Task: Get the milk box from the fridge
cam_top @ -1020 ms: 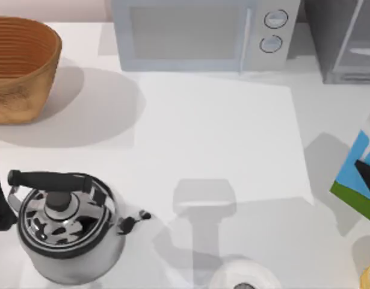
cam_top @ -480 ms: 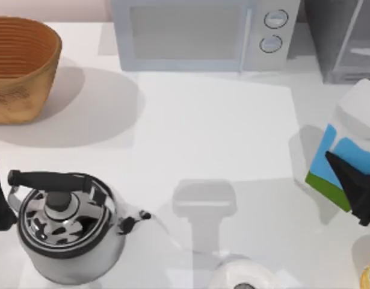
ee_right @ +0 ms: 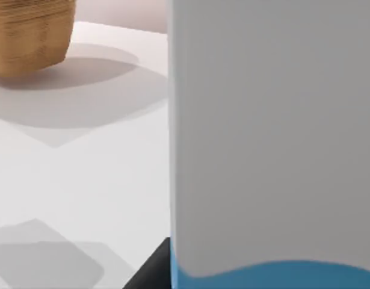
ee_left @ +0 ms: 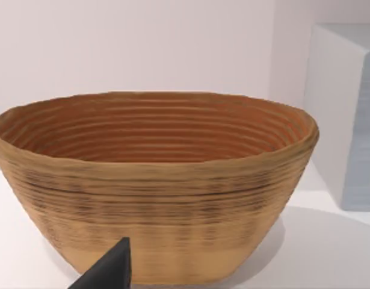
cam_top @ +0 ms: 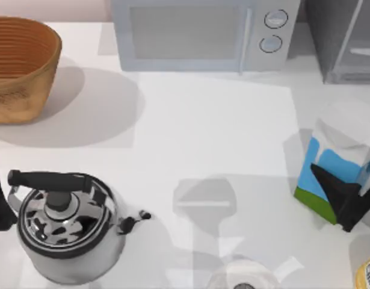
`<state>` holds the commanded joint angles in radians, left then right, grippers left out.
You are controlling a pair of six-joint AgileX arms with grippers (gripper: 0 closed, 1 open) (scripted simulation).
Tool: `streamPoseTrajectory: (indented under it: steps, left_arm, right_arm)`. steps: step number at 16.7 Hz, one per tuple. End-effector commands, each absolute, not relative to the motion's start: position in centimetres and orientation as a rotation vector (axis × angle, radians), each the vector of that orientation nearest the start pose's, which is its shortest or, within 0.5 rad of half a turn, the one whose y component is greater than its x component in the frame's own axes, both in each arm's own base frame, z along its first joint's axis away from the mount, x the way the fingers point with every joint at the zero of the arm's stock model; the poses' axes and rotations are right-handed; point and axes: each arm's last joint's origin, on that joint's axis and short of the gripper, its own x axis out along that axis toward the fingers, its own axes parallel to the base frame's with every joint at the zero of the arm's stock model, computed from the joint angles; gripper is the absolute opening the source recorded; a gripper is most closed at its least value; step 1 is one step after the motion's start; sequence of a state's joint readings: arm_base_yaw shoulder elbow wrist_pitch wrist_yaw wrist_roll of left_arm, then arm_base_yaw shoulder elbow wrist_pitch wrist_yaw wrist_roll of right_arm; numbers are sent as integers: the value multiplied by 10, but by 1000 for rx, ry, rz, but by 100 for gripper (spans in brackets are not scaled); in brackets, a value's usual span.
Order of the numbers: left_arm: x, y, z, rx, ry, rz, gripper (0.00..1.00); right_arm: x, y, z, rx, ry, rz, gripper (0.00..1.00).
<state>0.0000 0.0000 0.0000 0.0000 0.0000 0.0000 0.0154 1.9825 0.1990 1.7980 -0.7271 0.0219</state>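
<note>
The desk spreads white under everything, with the microwave along its back edge and the fridge in the far right corner, well beyond the right jaws. Next in size, the woven basket sits at the far left, right in front of the left arm's wrist camera, and the kettle stands beside the parked left jaws; I cannot tell whether those are wide or narrow. The milk box is already out of the fridge and sits at the desk's right side, held between the right jaws, which are clamped on its blue-and-green lower half. From the jaws, the carton's long axis runs up and away toward the fridge, white gabled top farthest from them, green band nearest, the whole thing tilted rather than square to the camera. I cannot tell whether its base touches the desk or hangs just above it. In the right wrist view the carton's pale side and a strip of blue sit hard against the lens, one dark finger at the edge. To my eye the fetching is nearly done: the right arm is the one on the carton, the left is far off, so what remains looks like setting it down upright and letting go without tipping it. A small yellow-labelled container sits just in front of the jaws, at the near right corner.
</note>
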Motion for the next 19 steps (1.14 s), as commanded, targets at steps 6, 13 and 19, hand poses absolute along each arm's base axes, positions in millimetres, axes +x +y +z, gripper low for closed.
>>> streamPoseTrajectory:
  steps: [6, 13, 19]
  left_arm:
    - [106, -1, 160, 0, 0, 0, 100]
    - [106, -1, 160, 0, 0, 0, 100]
    - [106, -1, 160, 0, 0, 0, 100]
  right_arm:
    - [227, 25, 90, 2, 0, 765, 45]
    - [227, 25, 90, 2, 0, 765, 98]
    - [227, 25, 90, 2, 0, 765, 100]
